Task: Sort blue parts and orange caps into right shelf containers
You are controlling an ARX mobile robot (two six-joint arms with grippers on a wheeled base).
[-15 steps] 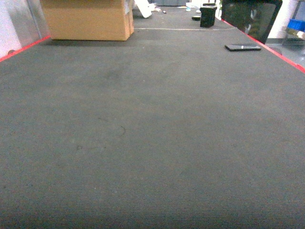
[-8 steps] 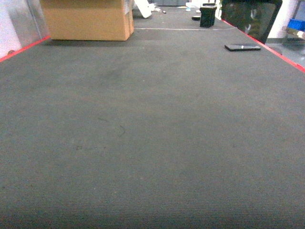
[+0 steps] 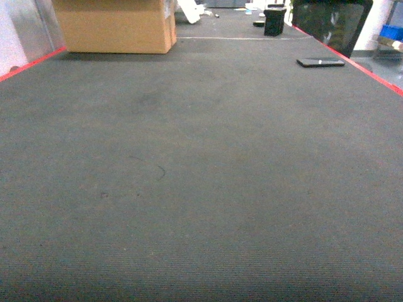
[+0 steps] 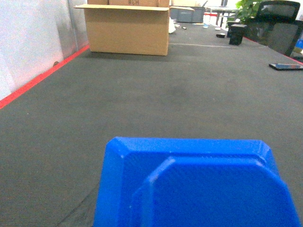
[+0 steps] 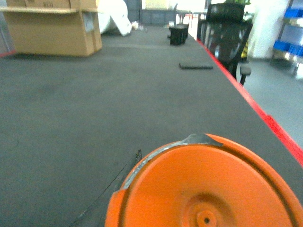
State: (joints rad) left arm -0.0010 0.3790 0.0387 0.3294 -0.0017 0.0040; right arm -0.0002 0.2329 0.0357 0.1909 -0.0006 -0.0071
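Blue part [image 4: 194, 187] fills the left wrist view's bottom edge; an orange cap [image 5: 208, 187] fills the right's. Neither claw shows, so their grip can't be told. Far off on the grey bench [image 3: 201, 189] stands a cardboard box [image 4: 128, 28], its printing too blurred to read.

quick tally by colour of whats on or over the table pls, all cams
blue: 1, the blue part under the left wrist camera
orange: 1, the orange cap under the right wrist camera
brown: 1, the cardboard box
black: at least 3, the flat phone-like slab, the small black box and the small flat dark thing beside it
white: 1, the sheet or bag behind the cardboard box
total: at least 7
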